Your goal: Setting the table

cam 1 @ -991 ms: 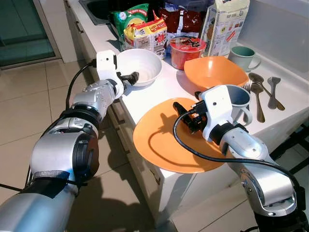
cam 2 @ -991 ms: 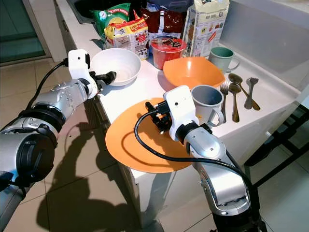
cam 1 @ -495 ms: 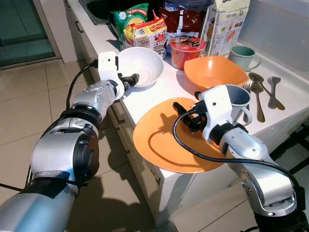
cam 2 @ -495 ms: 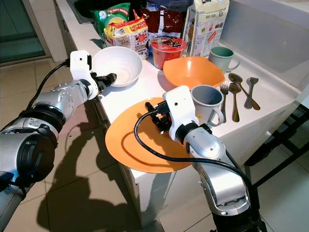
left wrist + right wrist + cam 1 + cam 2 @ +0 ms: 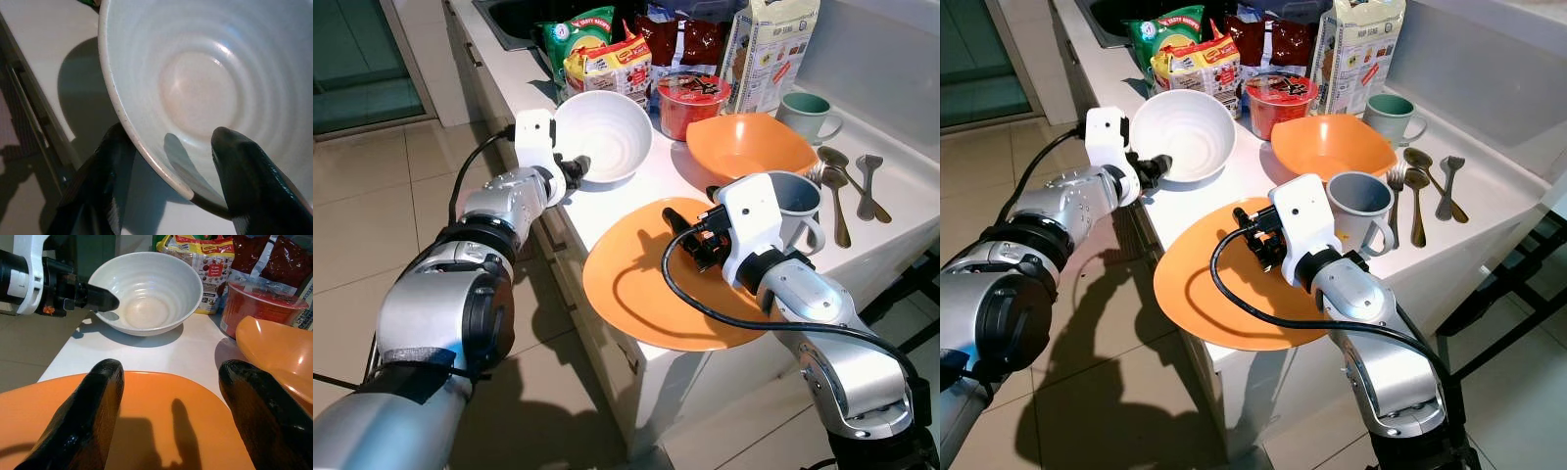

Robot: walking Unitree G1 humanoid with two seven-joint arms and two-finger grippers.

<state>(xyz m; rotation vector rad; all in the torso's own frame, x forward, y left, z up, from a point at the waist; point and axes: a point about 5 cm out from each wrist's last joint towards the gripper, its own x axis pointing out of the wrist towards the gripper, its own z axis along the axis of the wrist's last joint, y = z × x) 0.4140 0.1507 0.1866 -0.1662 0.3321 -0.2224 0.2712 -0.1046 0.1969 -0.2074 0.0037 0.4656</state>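
snack packets, a red noodle cup and a carton — lined along the counter's back.

white bowl now tipped up on its rim, raised by left tool

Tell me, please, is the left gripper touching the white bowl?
Touching: the left wrist view shows the left gripper open around the white bowl rim.

The plate lies at the counter's near edge, overhanging it. At its 11 o'clock sits the white bowl; at 1 o'clock the second bowl; at 3 o'clock the mug. Cutlery lies right of the mug, packets behind the bowls.
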